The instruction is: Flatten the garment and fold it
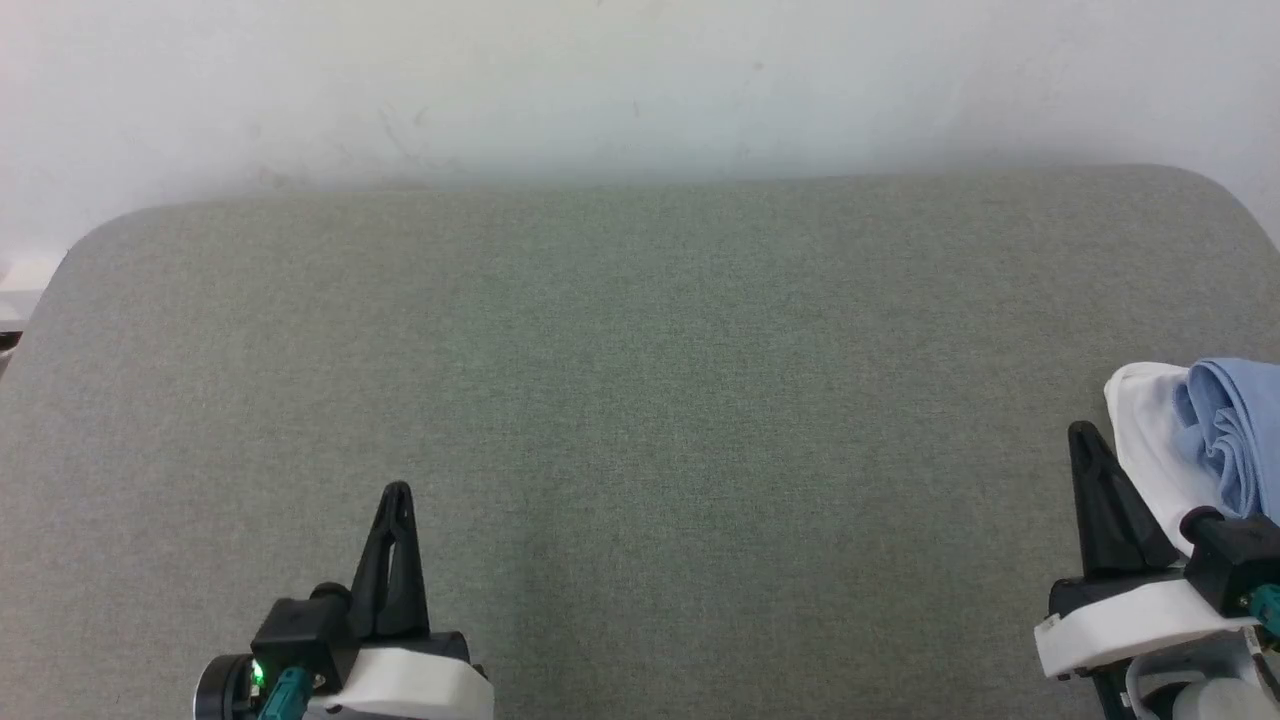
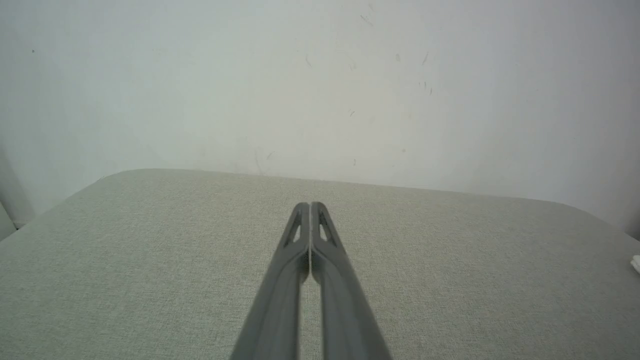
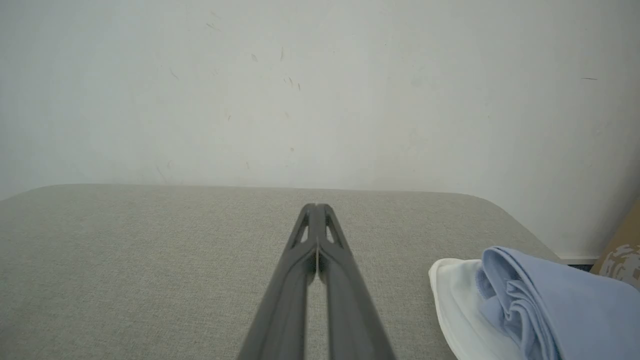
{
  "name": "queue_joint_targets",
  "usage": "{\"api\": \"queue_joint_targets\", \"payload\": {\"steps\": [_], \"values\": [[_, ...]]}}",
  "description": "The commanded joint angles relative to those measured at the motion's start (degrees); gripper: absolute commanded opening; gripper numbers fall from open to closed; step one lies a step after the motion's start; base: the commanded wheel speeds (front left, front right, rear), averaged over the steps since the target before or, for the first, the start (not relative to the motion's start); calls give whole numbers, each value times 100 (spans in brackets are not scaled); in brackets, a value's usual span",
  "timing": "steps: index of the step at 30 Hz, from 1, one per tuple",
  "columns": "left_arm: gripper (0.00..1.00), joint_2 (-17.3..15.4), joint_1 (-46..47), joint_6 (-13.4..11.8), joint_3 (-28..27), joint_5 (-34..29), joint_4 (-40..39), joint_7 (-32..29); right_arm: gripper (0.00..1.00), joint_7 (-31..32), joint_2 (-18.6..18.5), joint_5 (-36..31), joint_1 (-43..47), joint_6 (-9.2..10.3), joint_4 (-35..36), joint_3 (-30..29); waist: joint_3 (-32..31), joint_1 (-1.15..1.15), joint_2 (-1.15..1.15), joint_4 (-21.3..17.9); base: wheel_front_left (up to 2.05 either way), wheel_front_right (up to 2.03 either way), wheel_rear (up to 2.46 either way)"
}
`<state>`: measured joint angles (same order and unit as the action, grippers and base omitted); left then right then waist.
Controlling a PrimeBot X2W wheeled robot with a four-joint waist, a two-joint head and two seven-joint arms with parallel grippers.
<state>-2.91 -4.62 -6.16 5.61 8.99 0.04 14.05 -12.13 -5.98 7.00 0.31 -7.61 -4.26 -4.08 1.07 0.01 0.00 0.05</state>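
The right gripper (image 3: pixel 316 206) rises from the bottom centre of the frame. Its two long dark fingers (image 3: pixel 285 300) meet at the tips, with a thin slit between them lower down. They hang over a grey-green cloth-covered surface (image 3: pixel 125 260) that spans the lower half of the frame and rounds off at the right. In the lower right corner lies the garment (image 3: pixel 560 310), bunched into rolled light blue folds. A white part of it (image 3: pixel 450 300) is turned toward the fingers, near them but not touching. A pale wall (image 3: pixel 320 90) with faint scuff marks takes the upper half. At the right edge, above the garment, is a brown mottled object (image 3: pixel 622 252), cut off by the frame.
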Motion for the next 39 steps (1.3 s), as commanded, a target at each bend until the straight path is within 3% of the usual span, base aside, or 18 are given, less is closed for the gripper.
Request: {"api": "queue_joint_targets", "payload": {"steps": [1, 39], "values": [[0, 0, 27, 36, -27, -54, 1, -31, 0, 25, 19, -42, -2, 1, 23, 8, -2, 0, 0, 0, 0, 0, 0], [0, 1, 168, 224, -199, -327, -1, -475, 0, 409, 113, -254, -11, 4, 153, 137, -36, 0, 0, -2, 0, 0, 0]]}}
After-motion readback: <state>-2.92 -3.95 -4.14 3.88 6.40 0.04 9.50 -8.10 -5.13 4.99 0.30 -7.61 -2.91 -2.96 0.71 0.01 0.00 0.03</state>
